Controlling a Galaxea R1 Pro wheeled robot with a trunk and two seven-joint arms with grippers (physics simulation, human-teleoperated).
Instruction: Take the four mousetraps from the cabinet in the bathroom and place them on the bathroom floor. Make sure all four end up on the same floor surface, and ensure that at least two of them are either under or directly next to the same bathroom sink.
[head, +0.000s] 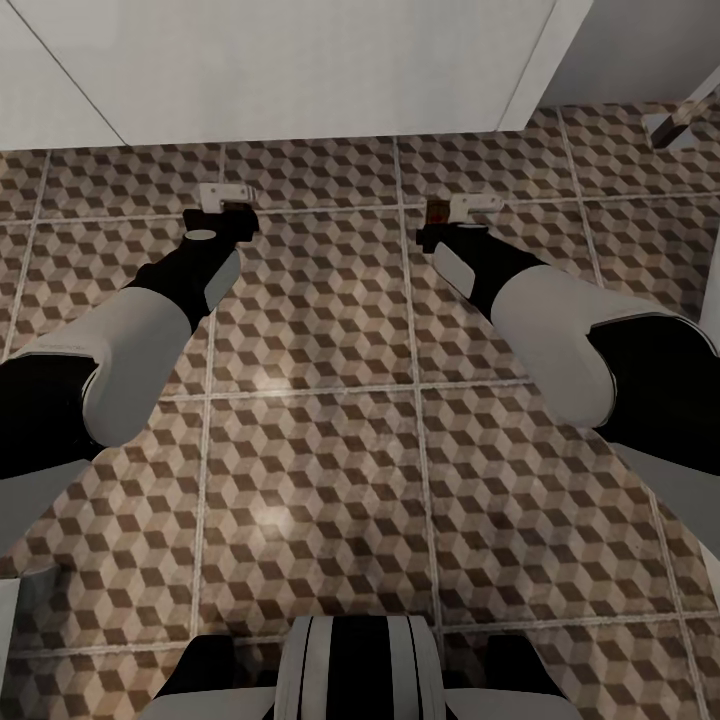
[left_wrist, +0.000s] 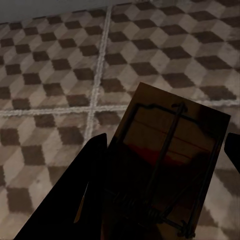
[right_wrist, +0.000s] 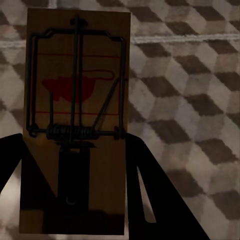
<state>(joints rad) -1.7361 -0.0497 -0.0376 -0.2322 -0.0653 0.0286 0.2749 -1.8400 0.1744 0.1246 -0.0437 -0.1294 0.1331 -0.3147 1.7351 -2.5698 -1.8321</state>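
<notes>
A wide stretch of the bathroom floor (head: 320, 440) is seen from the head view, its cube-patterned tiles lying open between and below the two arms. The room is bounded at twelve o'clock by a white wall (head: 280, 70), whose base edge runs across just beyond the grippers. At about two o'clock a white upright edge (head: 545, 60) and a pale fixture (head: 690, 115) at the frame's border narrow the space.

The left gripper (head: 228, 198) and the right gripper (head: 462, 208) are held forward side by side, well apart, both near the wall.

In the left wrist view, a mousetrap (left_wrist: 172, 165) is shown pinched between the dark fingers (left_wrist: 80, 200), tilted over a grout crossing. In the right wrist view, a second mousetrap (right_wrist: 77, 110) is seen gripped between that gripper's fingers (right_wrist: 155, 200), with its wire frame, spring and a red printed mark clearly readable. In the head view only a small brown corner is caught at the right gripper.
</notes>
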